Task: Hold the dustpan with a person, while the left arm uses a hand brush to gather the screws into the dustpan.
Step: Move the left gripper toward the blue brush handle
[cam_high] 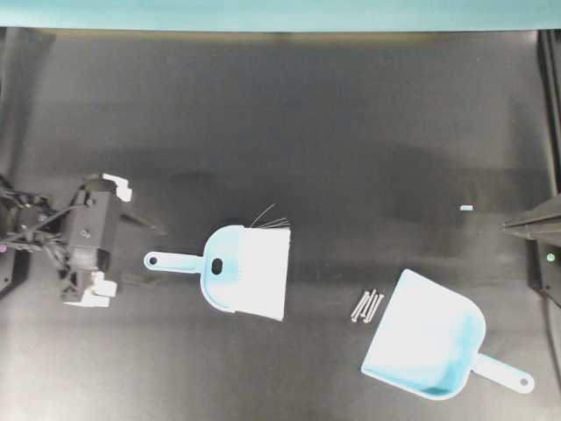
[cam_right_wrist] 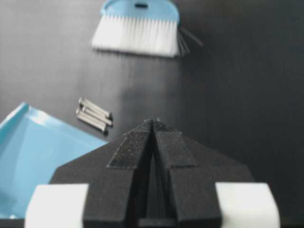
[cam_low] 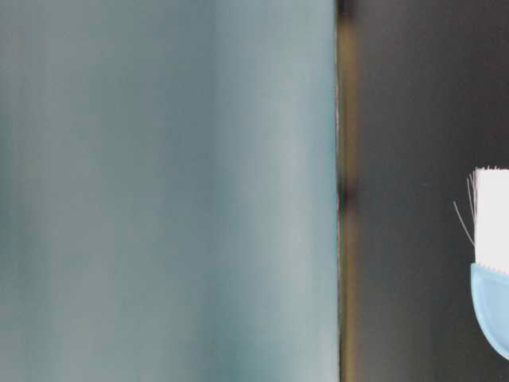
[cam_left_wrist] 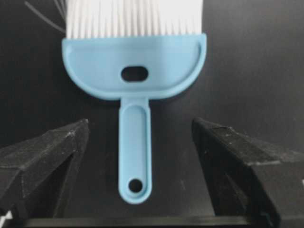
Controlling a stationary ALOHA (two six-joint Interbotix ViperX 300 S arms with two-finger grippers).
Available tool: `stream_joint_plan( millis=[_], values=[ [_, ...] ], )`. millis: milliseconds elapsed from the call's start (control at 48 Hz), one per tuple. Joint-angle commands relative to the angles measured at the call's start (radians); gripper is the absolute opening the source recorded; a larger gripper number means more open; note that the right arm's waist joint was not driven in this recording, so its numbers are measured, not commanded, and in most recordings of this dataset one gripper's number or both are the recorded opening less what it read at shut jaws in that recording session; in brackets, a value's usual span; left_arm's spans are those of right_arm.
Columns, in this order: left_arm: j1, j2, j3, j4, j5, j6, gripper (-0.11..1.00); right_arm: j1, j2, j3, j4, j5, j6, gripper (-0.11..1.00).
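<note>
In the table-level view a blurred grey-green surface (cam_low: 167, 191) fills the left, and the right edge cuts off the brush (cam_low: 493, 263). The right wrist view crops the dustpan (cam_right_wrist: 38, 161).

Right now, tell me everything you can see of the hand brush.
The hand brush is light blue plastic: a half-round head with an oval hole, a short narrow handle ending in a small round hole, and a wide block of white bristles with a few stray pale strands at one corner. It lies flat on the dark table, handle pointing at the left gripper, whose open jaws flank the handle without touching it. The bristles face the screws, a gap apart.
</note>
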Motion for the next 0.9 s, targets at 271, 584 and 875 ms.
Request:
stream_joint_plan(
  millis=[271, 584, 875],
  values=[
    [0.034, 0.19, 0.104, 0.003, -0.446, -0.008, 0.82, 0.0, -0.077, 0.071, -0.008, -0.097, -0.014, 0.0],
    [0.035, 0.383, 0.071, 0.003, -0.526, -0.044, 0.82, -0.002, -0.084, 0.071, -0.009, -0.091, -0.037, 0.0],
    [0.035, 0.483, 0.037, 0.003, -0.545, -0.046, 0.82, 0.0, -0.084, 0.071, -0.008, -0.091, -0.038, 0.0]
  ],
)
